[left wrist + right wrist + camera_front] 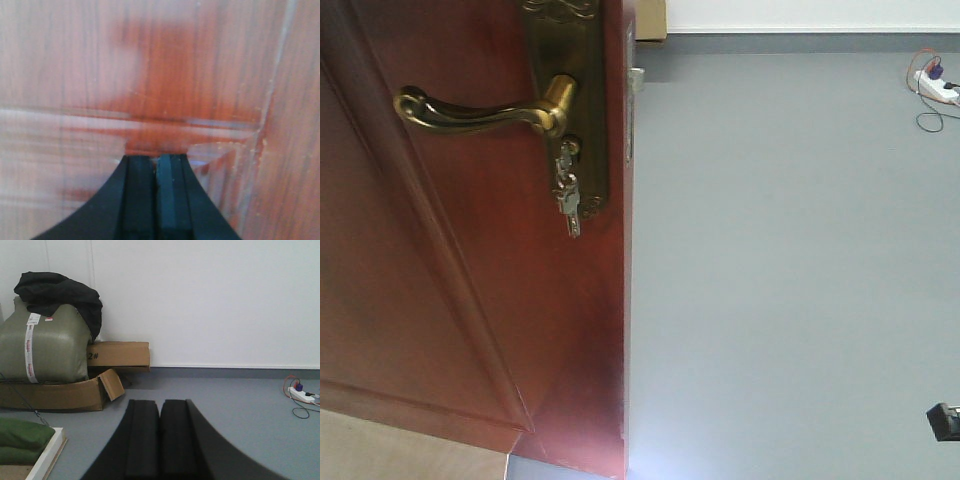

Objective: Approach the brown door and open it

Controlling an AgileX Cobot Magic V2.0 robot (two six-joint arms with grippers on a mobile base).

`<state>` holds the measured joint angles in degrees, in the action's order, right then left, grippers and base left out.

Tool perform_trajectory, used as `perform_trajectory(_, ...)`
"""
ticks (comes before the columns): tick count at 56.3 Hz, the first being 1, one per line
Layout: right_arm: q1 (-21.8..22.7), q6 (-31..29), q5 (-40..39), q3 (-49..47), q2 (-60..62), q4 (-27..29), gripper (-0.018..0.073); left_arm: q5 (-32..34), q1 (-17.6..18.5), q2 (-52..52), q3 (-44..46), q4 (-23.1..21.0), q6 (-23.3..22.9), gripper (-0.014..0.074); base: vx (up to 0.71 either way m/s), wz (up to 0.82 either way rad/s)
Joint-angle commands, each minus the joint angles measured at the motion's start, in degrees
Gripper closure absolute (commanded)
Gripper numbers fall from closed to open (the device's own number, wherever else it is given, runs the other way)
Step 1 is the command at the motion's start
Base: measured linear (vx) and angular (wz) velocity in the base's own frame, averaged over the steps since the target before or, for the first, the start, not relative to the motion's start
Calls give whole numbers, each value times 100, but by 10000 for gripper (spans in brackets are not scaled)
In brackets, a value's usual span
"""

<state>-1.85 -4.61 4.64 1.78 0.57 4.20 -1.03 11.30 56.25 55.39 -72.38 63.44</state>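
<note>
The brown door fills the left half of the front view, its edge running down the middle, and it stands ajar. Its brass lever handle sits on a dark plate with keys hanging in the lock. In the left wrist view my left gripper is shut and empty, its tips right at the door's wood panel; whether they touch it I cannot tell. In the right wrist view my right gripper is shut and empty, pointing over the grey floor. Neither gripper is near the handle.
Grey floor lies beyond the door edge. A power strip with cables lies at the far right; it also shows in the right wrist view. Cardboard boxes, a green sack and dark cloth stand by the white wall.
</note>
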Motion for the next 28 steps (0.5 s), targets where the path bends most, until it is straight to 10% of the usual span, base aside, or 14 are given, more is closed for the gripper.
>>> perform_trajectory(1,30,-28,-464,29,68,-38,559,204,7,-57,202,-28,-8,600,16,2)
perform_trajectory(28,30,-28,-464,29,68,-38,559,204,7,-57,202,-28,-8,600,14,2)
